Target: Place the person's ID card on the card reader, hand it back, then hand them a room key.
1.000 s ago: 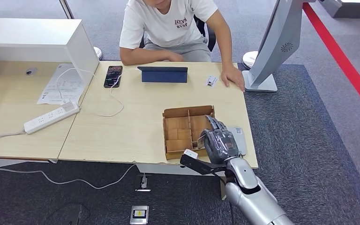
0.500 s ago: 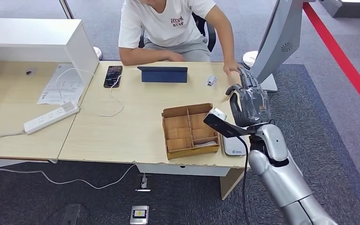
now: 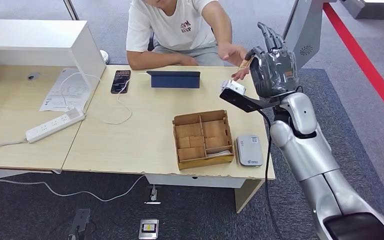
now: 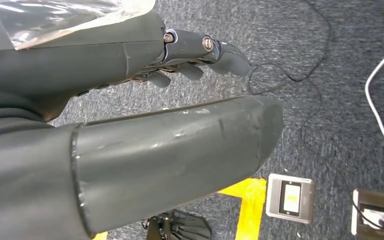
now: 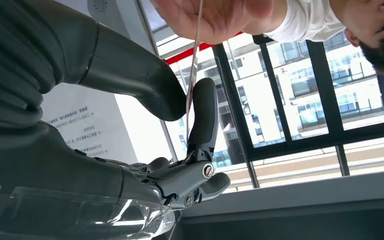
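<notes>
In the upper right of the head view the right hand is raised above the far edge of the table, pinching a thin card edge-on between thumb and a finger. The person's hand is at that card; the right wrist view shows it closed on the card's other end.

My guess is this is the room key being handed over, since a small card already lies on the table by the tablet, though I cannot read either card. The card reader sits at lower centre, just beside the wooden box.

The risk is in the release — if the fingers part before the person's hold is firm, the card drops; if they stay tight while the person pulls, it could bend or slip.

The left hand hangs over carpet, holding nothing, its fingers loosely curled.
</notes>
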{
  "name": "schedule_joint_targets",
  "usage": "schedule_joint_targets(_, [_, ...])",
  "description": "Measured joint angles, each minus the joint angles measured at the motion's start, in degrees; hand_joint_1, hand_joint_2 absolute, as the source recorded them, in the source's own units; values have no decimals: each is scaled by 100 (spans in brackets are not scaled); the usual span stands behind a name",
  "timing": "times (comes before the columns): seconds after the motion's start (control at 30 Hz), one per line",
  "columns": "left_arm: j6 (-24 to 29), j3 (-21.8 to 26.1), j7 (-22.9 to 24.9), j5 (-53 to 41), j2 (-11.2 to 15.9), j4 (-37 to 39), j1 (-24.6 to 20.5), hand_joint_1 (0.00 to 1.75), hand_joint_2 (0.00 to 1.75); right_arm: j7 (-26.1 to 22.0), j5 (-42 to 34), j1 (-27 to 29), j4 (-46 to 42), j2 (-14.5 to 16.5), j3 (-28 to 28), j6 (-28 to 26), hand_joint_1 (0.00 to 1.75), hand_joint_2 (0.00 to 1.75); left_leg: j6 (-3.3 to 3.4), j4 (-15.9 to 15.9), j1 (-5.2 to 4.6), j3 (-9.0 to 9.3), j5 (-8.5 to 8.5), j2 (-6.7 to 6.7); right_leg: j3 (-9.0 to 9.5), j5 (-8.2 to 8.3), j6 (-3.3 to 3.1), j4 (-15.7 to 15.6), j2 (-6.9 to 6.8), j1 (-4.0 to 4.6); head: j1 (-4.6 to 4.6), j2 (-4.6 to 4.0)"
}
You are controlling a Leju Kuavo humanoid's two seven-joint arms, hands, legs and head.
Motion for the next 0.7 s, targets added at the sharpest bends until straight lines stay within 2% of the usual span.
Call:
schedule_joint_targets(0.2, [-21, -96, 260, -156, 24, -63, -158, 0, 0, -49, 80, -710, 1110, 290, 52, 25, 175, 175, -1, 0, 0, -2, -1, -1, -3, -1, 0, 1, 0, 0, 1, 0])
schedule_joint_targets(0.4, [-59, -163, 512, -205, 66, -136, -234, 0, 0, -32, 137, -934, 1768, 502, 88, 15, 175, 175, -1, 0, 1, -4, -2, -2, -6, -2, 0, 0, 0, 1, 1, 0])
schedule_joint_targets(0.43, [-66, -166, 542, -198, 72, -144, -240, 0, 0, -38, 140, -946, 1844, 527, 93, 13, 140, 175, -1, 0, 1, -4, -2, -2, -6, -2, 1, 0, 0, 1, 1, 0])
schedule_joint_targets(0.53, [-78, -181, 639, -164, 88, -173, -251, 0, 0, -68, 146, -957, 2049, 597, 113, 6, 10, 175, -1, 0, 1, -4, -2, -1, -6, -2, 1, -1, 0, 0, 1, 0])
schedule_joint_targets(0.57, [-80, -191, 676, -147, 93, -181, -254, 0, 0, -73, 148, -957, 2108, 619, 121, 2, 0, 175, -1, 0, 0, -4, -2, -1, -6, -2, 1, -1, 0, 0, 1, 0])
schedule_joint_targets(0.7, [-82, -228, 793, -94, 117, -216, -259, 0, 0, -34, 150, -956, 2309, 693, 149, -52, 0, 175, -1, 1, 0, -3, -2, 0, -6, -2, 1, -1, 0, 0, 1, 0])
